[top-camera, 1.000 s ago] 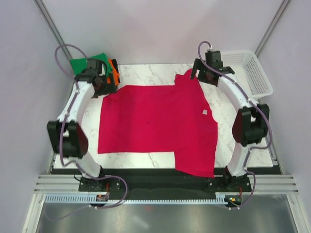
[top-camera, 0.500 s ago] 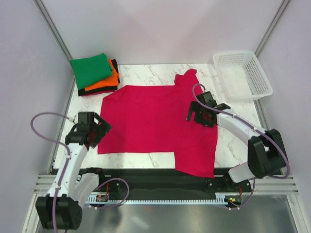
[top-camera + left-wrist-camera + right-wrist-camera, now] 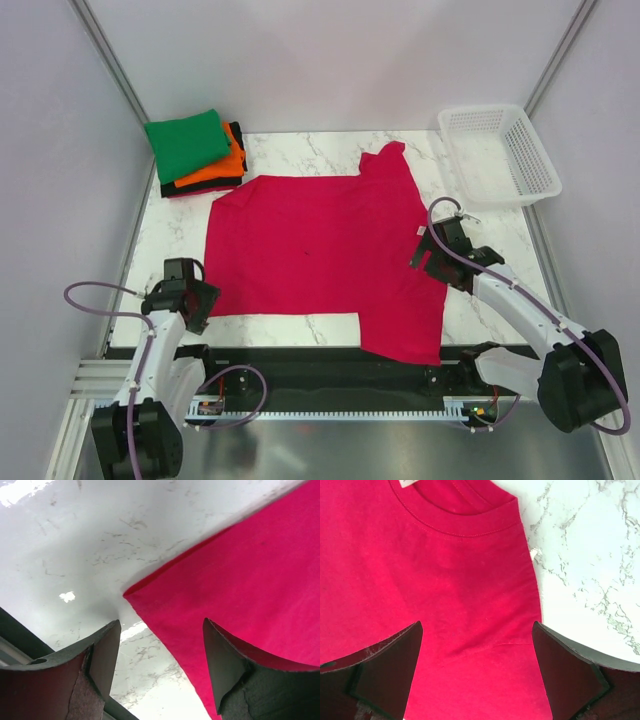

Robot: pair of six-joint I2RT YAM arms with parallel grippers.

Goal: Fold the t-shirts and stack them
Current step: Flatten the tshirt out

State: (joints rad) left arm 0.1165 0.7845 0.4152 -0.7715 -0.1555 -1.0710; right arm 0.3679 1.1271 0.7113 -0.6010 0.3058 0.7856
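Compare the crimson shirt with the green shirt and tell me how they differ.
The crimson shirt lies spread open; the green shirt is folded into a compact block. The crimson shirt rests directly on the marble table, while the green shirt tops a pile, over the orange shirt and the black shirt. The crimson shirt covers far more area than the green shirt. Both are plain cloth.

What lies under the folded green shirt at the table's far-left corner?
An orange shirt, then a black shirt, only their edges showing beneath the green shirt; the rest is covered.
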